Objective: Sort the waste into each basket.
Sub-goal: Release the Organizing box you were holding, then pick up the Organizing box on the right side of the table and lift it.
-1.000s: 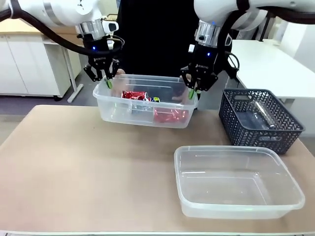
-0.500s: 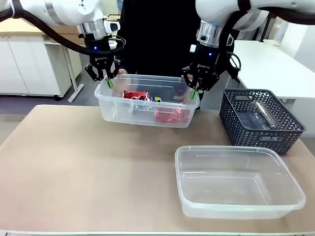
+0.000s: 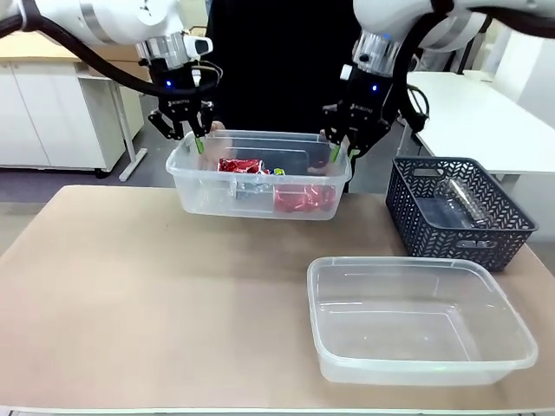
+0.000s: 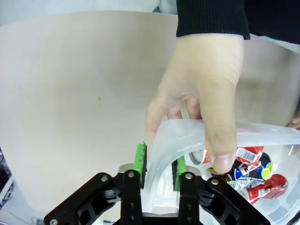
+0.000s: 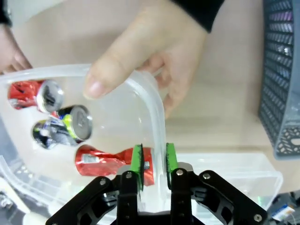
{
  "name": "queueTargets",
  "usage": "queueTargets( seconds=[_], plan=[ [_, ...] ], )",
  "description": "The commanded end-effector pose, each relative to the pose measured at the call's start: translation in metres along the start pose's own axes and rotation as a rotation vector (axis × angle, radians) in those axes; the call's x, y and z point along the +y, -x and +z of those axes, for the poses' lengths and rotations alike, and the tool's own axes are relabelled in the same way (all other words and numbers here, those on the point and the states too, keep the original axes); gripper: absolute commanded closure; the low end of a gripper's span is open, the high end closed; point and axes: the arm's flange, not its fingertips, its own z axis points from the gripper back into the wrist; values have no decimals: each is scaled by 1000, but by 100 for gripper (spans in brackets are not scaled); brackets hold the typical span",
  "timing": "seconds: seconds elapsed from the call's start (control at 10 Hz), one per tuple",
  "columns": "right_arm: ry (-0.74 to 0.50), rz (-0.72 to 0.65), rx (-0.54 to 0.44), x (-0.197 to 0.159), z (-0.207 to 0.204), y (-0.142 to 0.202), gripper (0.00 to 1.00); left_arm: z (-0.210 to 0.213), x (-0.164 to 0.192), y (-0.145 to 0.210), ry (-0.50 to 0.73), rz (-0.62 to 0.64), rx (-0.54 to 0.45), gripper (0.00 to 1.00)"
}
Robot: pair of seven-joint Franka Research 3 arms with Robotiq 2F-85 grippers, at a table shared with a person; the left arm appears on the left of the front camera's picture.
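A clear basket (image 3: 198, 192) holding crushed red and silvery cans (image 3: 238, 166) hangs just above the table's far side. My left gripper (image 3: 199, 144) is shut on its left rim, and in the left wrist view the gripper (image 4: 159, 163) has the rim (image 4: 174, 133) pinched between its green pads. My right gripper (image 3: 336, 154) is shut on the right rim (image 5: 157, 112), as the right wrist view of that gripper (image 5: 153, 159) shows. A person's hands (image 4: 206, 93) (image 5: 140, 51) grip the same ends. Cans (image 5: 65, 124) lie inside. A second, empty clear basket (image 3: 401, 261) sits at the near right.
A dark lattice basket (image 3: 408, 208) stands on the table at the right with a clear plastic bottle (image 3: 464, 199) in it. Its edge (image 5: 283, 70) runs along the side of the right wrist view. The person in black stands behind the held basket.
Both grippers and the basket of cans between them have risen a little, with the person's hands still on its ends.
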Motion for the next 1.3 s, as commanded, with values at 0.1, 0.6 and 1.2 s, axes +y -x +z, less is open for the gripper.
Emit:
queueTargets(
  seconds=[0.1,0.6,1.2],
  plan=[
    [-79,6,-128,-21,16,26,0,28,2,22,14,8,-103,0],
    [-153,-17,-209,-42,32,40,0,55,-2,65,27,-73,-174,0],
    [-109,-40,-201,-33,37,36,0,61,-9,60,13,-58,-163,0]
  ],
)
